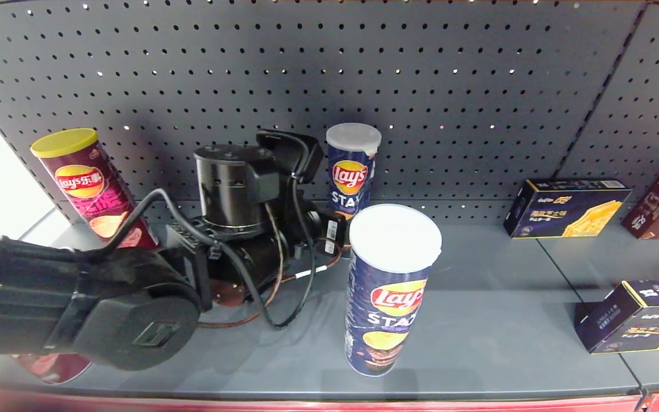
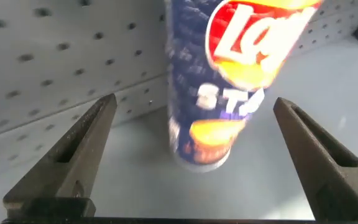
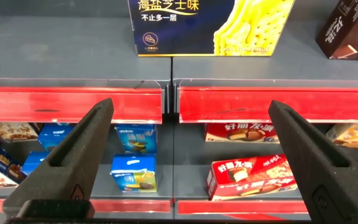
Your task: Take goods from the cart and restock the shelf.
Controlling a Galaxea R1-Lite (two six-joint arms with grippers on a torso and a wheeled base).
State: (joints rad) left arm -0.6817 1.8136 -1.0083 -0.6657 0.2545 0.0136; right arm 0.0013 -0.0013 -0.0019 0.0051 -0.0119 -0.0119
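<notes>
Our left gripper (image 2: 194,99) holds its wedge-shaped fingers (image 2: 73,155) apart, a glossy cylindrical blue chip can (image 2: 229,74) between them. Our right gripper (image 3: 190,104) gapes too.

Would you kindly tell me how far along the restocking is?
Done: the front can, rear can and magenta can stand upright on the shelf. In hand: nothing; the left gripper has open jaws either side of the rear can, not touching it. Left: the right gripper is open and empty, facing lower shelves; what remains in the cart cannot be judged.
</notes>
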